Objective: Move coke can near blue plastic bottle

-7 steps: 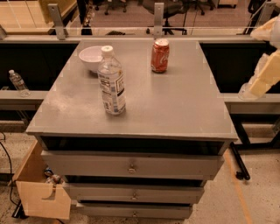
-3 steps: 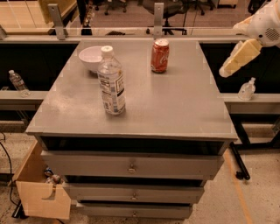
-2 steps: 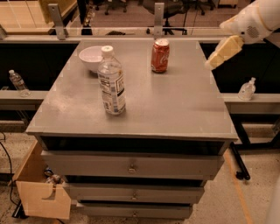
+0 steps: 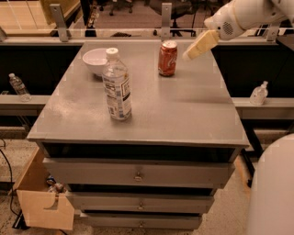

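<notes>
Gripper (image 4: 200, 45) had swung in beside the coke can (image 4: 167, 58) (open or closed? couldn't tell), blue plastic bottle (image 4: 116, 87) farther off; grab pending.

The white arm (image 4: 250, 13) enters from the upper right corner of the view and slopes down toward the left. At its end a rounded white wrist (image 4: 223, 26) carries the pale tan gripper (image 4: 193, 50), which points down and to the left, held in the air and touching nothing.
</notes>
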`<state>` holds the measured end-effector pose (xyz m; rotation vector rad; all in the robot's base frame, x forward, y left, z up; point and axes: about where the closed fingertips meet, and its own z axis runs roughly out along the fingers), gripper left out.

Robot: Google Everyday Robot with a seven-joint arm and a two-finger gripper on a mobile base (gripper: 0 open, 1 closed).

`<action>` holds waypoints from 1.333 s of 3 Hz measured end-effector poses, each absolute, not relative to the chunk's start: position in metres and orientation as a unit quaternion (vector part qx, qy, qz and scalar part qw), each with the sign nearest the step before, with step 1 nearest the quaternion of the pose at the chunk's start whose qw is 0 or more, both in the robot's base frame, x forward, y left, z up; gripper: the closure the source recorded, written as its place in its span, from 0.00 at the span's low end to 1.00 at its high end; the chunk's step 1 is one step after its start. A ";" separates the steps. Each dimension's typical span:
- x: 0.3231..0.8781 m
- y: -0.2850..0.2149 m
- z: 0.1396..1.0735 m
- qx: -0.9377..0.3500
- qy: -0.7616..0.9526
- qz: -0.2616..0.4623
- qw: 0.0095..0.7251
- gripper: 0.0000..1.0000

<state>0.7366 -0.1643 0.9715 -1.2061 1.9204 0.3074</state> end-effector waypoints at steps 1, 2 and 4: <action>0.751 -0.129 0.955 -0.462 0.775 0.135 0.409 0.00; 0.753 -0.111 0.939 -0.436 0.794 0.145 0.398 0.00; 0.757 -0.081 0.919 -0.420 0.807 0.159 0.384 0.00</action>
